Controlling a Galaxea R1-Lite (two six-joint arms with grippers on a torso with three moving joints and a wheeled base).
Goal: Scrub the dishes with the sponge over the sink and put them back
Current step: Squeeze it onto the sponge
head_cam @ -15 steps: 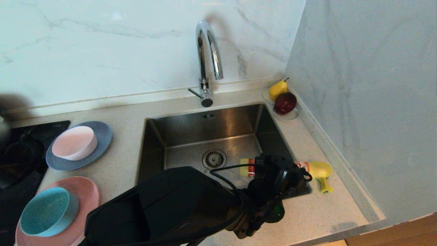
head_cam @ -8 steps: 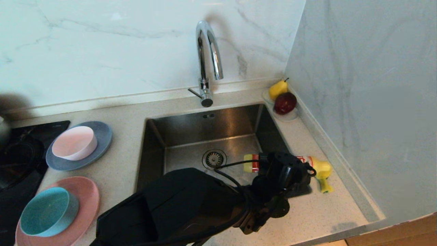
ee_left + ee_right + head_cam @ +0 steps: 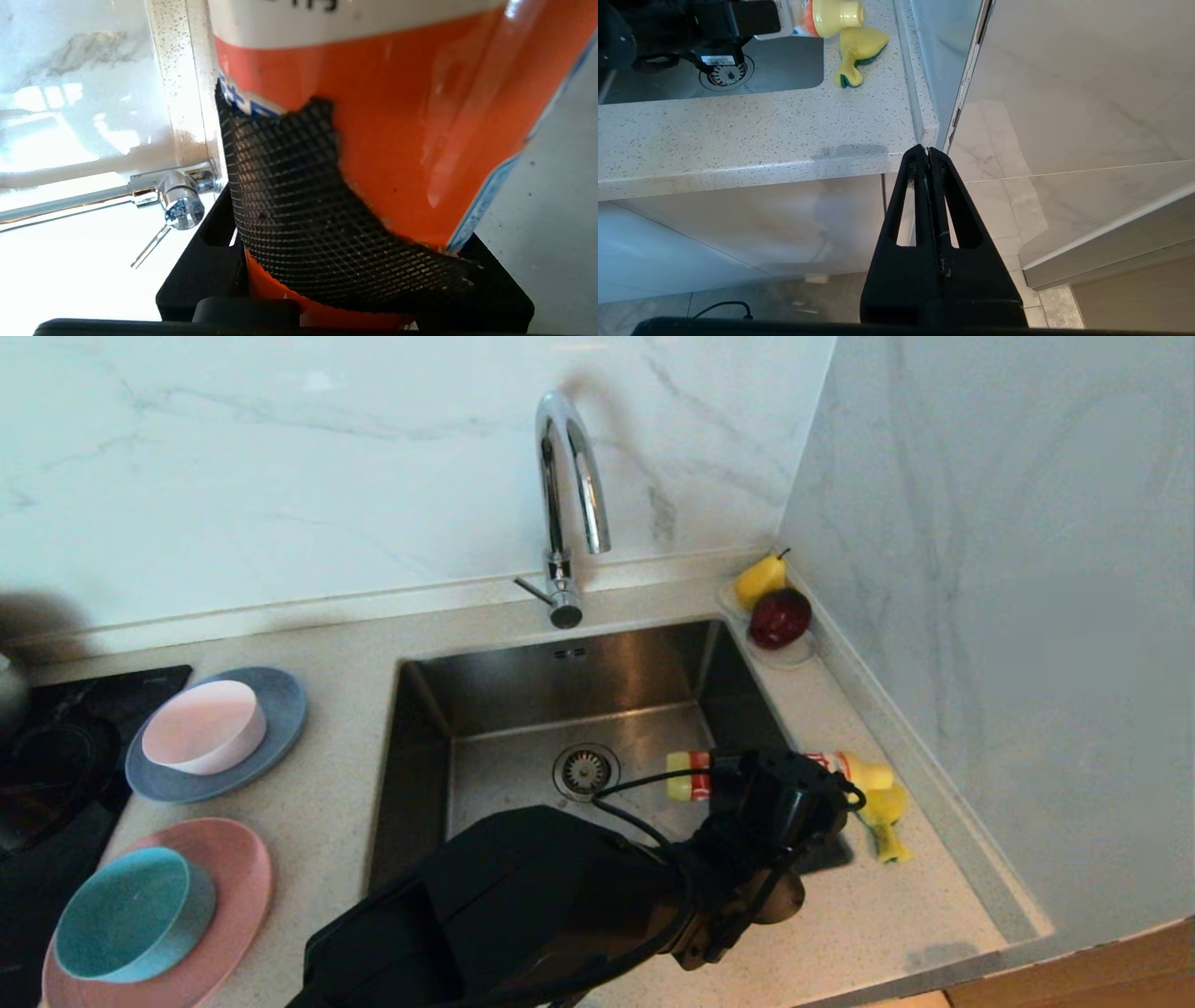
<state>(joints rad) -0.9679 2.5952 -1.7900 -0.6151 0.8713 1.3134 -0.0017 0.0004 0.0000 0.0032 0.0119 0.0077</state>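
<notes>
The left gripper (image 3: 761, 784) is clamped round a dish-soap bottle (image 3: 845, 767), holding it level with its yellow cap end over the sponge (image 3: 885, 821) on the counter (image 3: 868, 915) at the sink's (image 3: 560, 709) right rim, presumably to dose it. The dishes wait near the counter's left edge: pale bowl (image 3: 203, 725) on blue-grey plate (image 3: 280, 705), teal bowl (image 3: 133, 915) on pink plate (image 3: 238, 868). The right gripper (image 3: 928, 158) hangs closed and empty above and just beyond the counter's front edge.

No text can be read on anything.
</notes>
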